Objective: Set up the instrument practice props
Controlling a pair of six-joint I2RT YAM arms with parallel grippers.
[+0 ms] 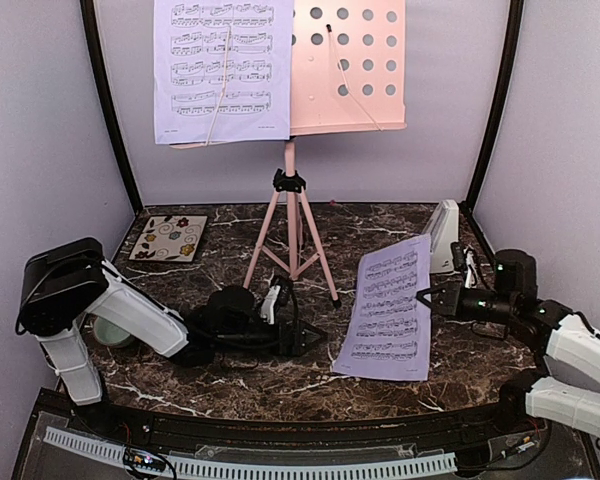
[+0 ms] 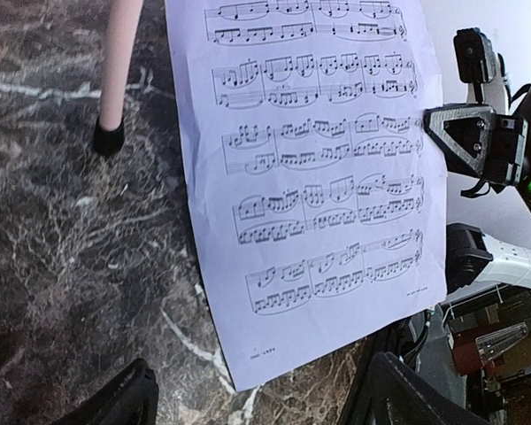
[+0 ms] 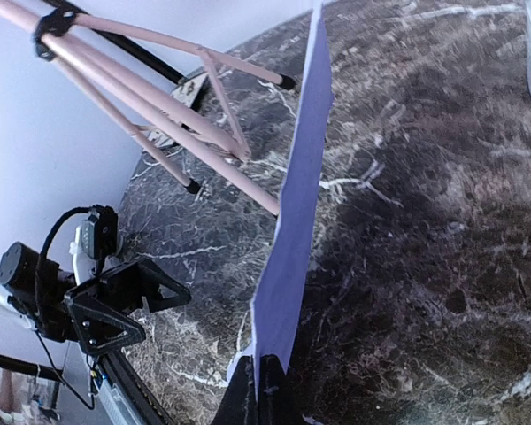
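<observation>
Right gripper (image 1: pixel 427 298) pressed together on the right edge of the loose sheet-music page (image 1: pixel 388 310). Page tilted above the table (image 1: pixel 230 385), its lower corner apparently still touching. Long axis runs away from the bases. Music stand (image 1: pixel 352 75) lies up-left, its right half bare beside the mounted page (image 1: pixel 220 70). Left gripper (image 2: pixel 261 381) spread, empty, low by the tripod.

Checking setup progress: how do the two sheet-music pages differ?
The upper page stands upright on the pink music stand; the lower page slants low over the marble table. The lower page's edge is pinched in the right pincer; nothing grips the upper page. Both are white, printed with staves.
</observation>
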